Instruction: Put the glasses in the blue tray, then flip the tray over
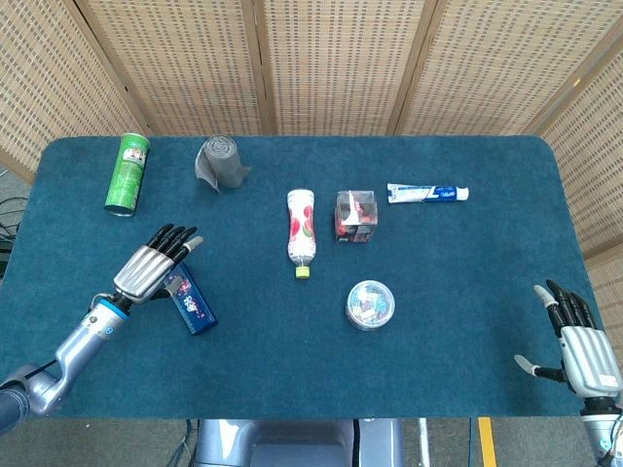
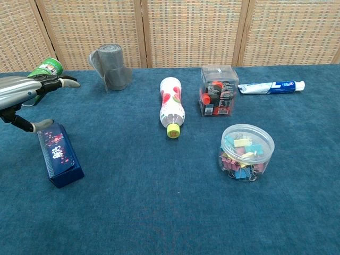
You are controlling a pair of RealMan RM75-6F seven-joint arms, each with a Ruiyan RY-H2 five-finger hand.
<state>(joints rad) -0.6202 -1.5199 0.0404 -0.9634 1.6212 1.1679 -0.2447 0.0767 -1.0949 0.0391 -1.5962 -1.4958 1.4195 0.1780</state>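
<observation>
No glasses and no tray show in either view. A dark blue patterned box (image 1: 190,299) (image 2: 59,155) lies on the blue table cloth at the left. My left hand (image 1: 151,268) (image 2: 24,93) hovers just above and behind the box, fingers spread and holding nothing; its thumb tip hangs close over the box's far end. My right hand (image 1: 581,350) hovers open over the table's near right corner, seen only in the head view.
A green can (image 1: 127,173) (image 2: 45,69) and a grey roll (image 1: 221,162) lie at the back left. Mid-table are a white bottle (image 1: 302,226), a clear box (image 1: 356,215), a toothpaste tube (image 1: 428,193) and a round tub of clips (image 1: 370,305).
</observation>
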